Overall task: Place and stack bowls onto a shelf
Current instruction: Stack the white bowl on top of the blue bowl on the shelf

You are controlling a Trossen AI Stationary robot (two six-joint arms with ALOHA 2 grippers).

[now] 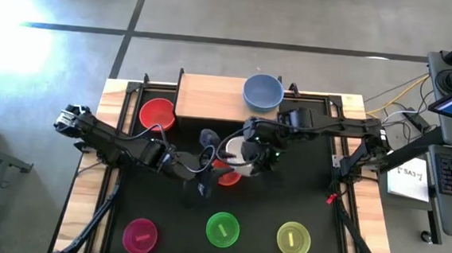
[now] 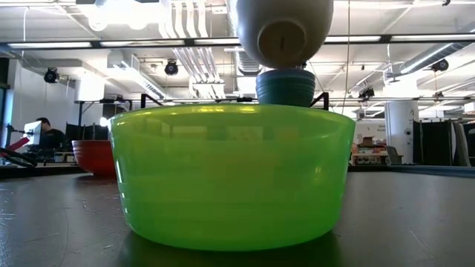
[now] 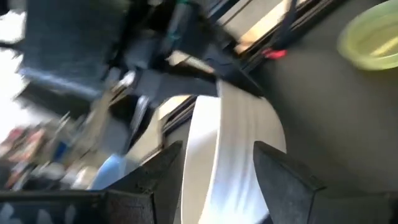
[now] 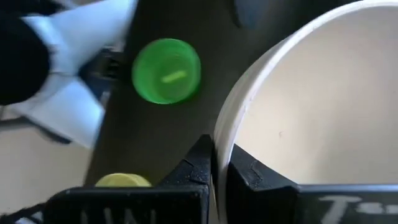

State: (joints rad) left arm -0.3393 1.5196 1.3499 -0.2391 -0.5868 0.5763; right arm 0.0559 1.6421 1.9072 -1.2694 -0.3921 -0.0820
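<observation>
Right claw (image 4: pixel 217 165) is clamped on the round white plastic bowl's (image 4: pixel 323 118) rim, lifted above the table (image 1: pixel 300 203); left claw (image 3: pixel 217 168) straddles the bowl's wall, apart. Writing on the white sign beside the table and on the right claw.

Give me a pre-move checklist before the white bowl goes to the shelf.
1. Right end effector pinches the white bowl by its rim, one finger inside and one outside: ok.
2. Bowl is lifted off the mat; the low view shows its underside in the air: ok.
3. Left end effector is out of the way: not ok, its fingers straddle the same white bowl.
4. Free spot on the shelf: ok, bare wood shows on the left arm's side.
5. Blue-grey bowl sits on the shelf toward the right arm's side, a possible stack base: ok.
6. Orange-red bowl, partly hidden under the end effectors, is clear of the lift path: cannot tell.
</observation>
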